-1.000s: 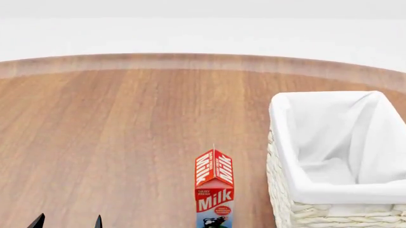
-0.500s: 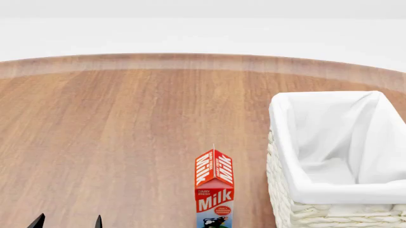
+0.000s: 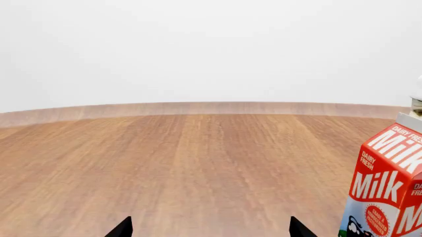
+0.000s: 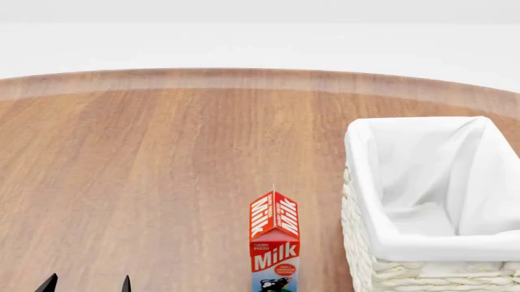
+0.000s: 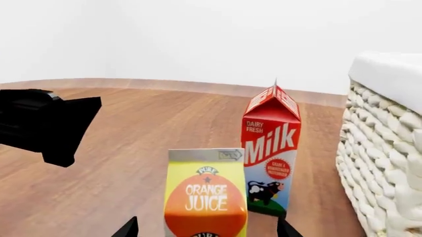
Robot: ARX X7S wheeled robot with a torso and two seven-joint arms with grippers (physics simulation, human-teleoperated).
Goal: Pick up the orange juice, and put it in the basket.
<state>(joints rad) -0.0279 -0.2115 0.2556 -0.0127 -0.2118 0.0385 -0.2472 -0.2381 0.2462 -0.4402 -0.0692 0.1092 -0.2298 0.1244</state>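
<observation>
The orange juice [image 5: 205, 197], a yellow-and-orange carton, stands upright on the wooden table close in front of my right gripper [image 5: 207, 230]. That gripper is open, with its two dark fingertips either side of the carton's lower part and a gap on each side. The carton and my right gripper are out of the head view. The basket [image 4: 367, 182], cream wicker with a white liner, stands at the right and looks empty; its woven wall shows in the right wrist view [image 5: 382, 163]. My left gripper [image 4: 87, 285] is open and empty at the front left; it also shows in its own view [image 3: 209, 230].
A red-and-white Milk carton [image 4: 274, 243] stands upright just left of the basket and just behind the orange juice [image 5: 270, 148]; it also shows in the left wrist view [image 3: 386, 187]. My left arm shows as a black shape [image 5: 46, 123]. The round wooden table [image 4: 162, 152] stretches back to its far edge.
</observation>
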